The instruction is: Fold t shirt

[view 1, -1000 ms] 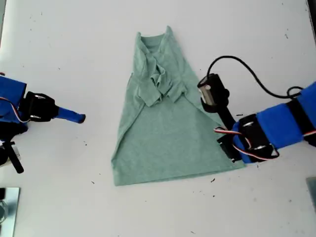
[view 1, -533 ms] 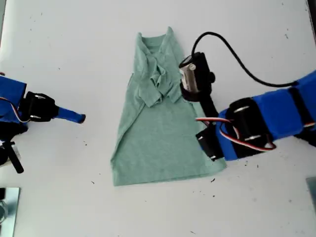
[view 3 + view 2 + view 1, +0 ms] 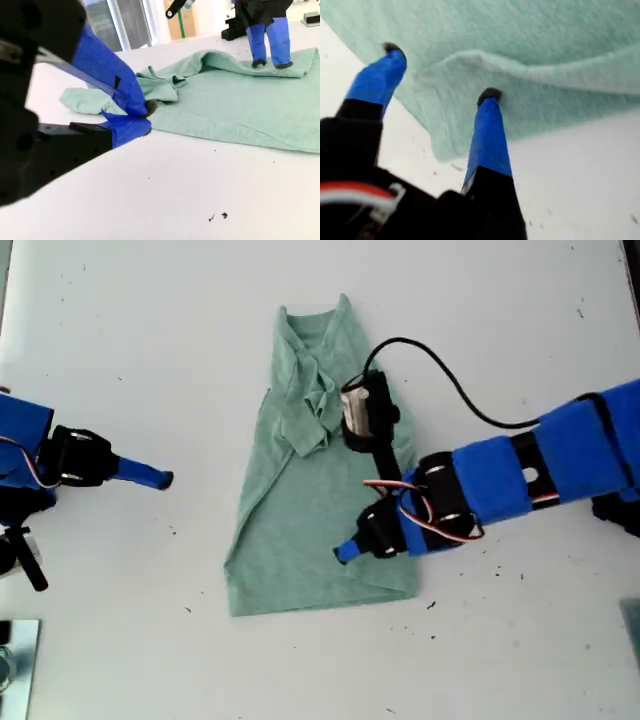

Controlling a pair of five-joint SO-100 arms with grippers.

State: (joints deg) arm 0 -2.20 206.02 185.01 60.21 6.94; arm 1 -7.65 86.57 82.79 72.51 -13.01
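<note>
Cloth comes first: the shirt lies flat in the middle of the white table, neck toward the exterior view's top, hem toward its bottom. Both sleeves are already turned in and bunched over the chest, so the body reads as a narrow trapezoid. The side edge on the exterior view's right is doubled over toward the middle, which narrows the body for the later crosswise folds.

That edge is where my first gripper works. Its jaws stand apart over a raised ridge of the fabric, one tip on each side of it; I judge they have just let go of the fold's edge, and nothing is pinched between them. In the second wrist view the same two blue fingers stand on the lifted edge.

My second gripper rests on bare table off the shirt at the exterior view's left, tips together and holding nothing, probably parked so it stays clear of the fold.
</note>
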